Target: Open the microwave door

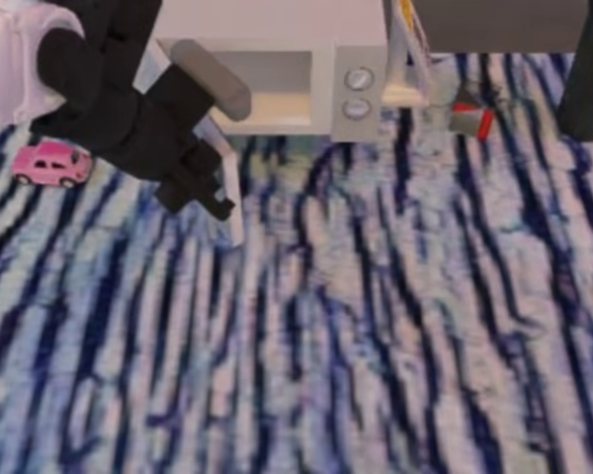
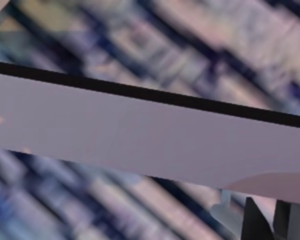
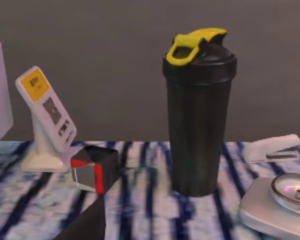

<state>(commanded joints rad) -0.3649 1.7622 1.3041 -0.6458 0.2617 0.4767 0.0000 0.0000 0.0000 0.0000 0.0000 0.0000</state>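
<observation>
Even, bright, flat light. Soft shadow under microwave (image 1: 277, 69) front edge. Top view soft; left wrist view heavily blurred. Small glare spot on scale (image 3: 285, 200).

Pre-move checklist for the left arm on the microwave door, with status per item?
1. Door state: the light grey microwave door stands swung out edge-on from the small light grey boxy microwave, cavity exposed. Ok.
2. Left gripper at the door: in the top view it sits against the door's edge. Ok.
3. Left grip on the door: the left wrist view shows the door panel across the striped rug and the gripper tips at the lower right. Cannot tell.
4. Swing path: the pink toy car lies left of the arm, apart from the door. Ok.
5. Right arm: parked at the far right. Ok.
6. Black shaker bottle with yellow lid: upright. Ok.
</observation>
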